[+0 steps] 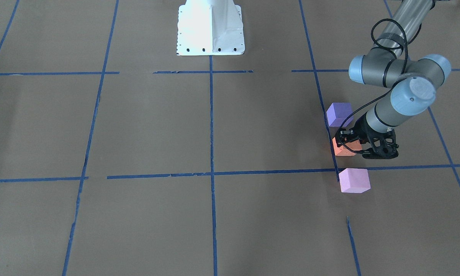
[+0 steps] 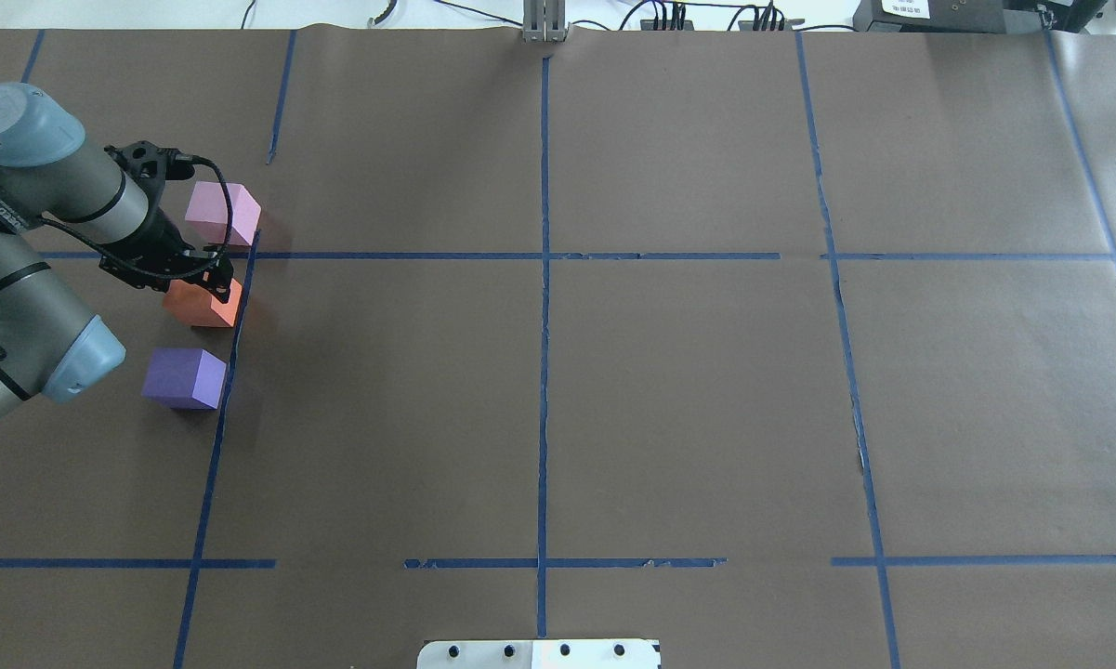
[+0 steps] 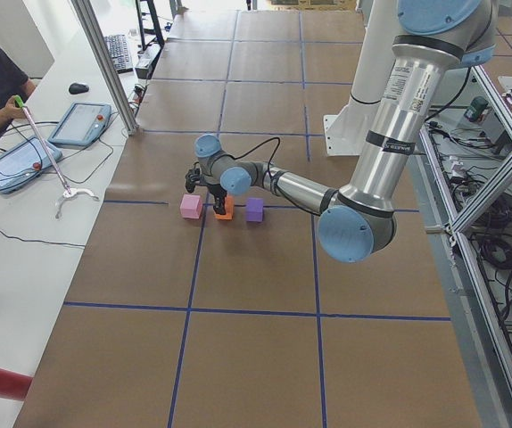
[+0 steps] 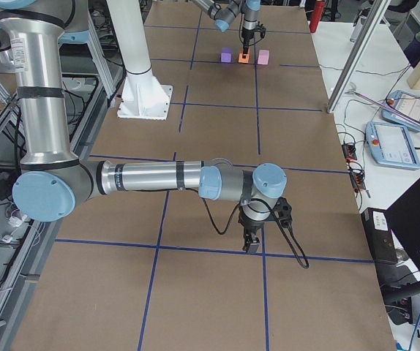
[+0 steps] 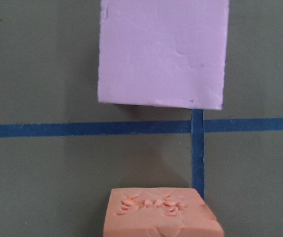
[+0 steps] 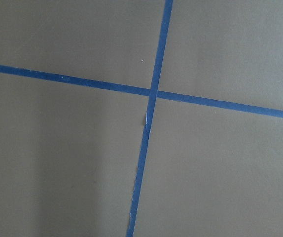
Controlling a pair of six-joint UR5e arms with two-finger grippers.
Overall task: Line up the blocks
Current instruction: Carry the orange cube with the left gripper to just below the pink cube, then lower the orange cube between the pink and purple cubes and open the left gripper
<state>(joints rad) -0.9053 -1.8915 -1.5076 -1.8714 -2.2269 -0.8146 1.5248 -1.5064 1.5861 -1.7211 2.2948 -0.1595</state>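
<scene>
Three blocks stand in a row beside a blue tape line: violet-blue [image 1: 339, 114] [image 2: 184, 376], orange [image 1: 346, 150] [image 2: 200, 307], pale pink [image 1: 354, 180] [image 2: 223, 212]. My left gripper [image 1: 351, 146] [image 2: 212, 279] points straight down onto the orange block, which rests on the table, and its fingers look closed on the block's sides. The left wrist view shows the orange block's dented top [image 5: 159, 215] and the pink block [image 5: 163, 52] beyond it, with no fingers. My right gripper [image 4: 252, 245] hangs well above a tape crossing far from the blocks. I cannot tell whether it is open.
The white robot base [image 1: 210, 28] stands at the table's robot-side middle. Blue tape lines [image 2: 544, 255] divide the brown table surface into a grid. A side bench with tablets [image 3: 24, 160] and a seated operator lie beyond the table's far edge.
</scene>
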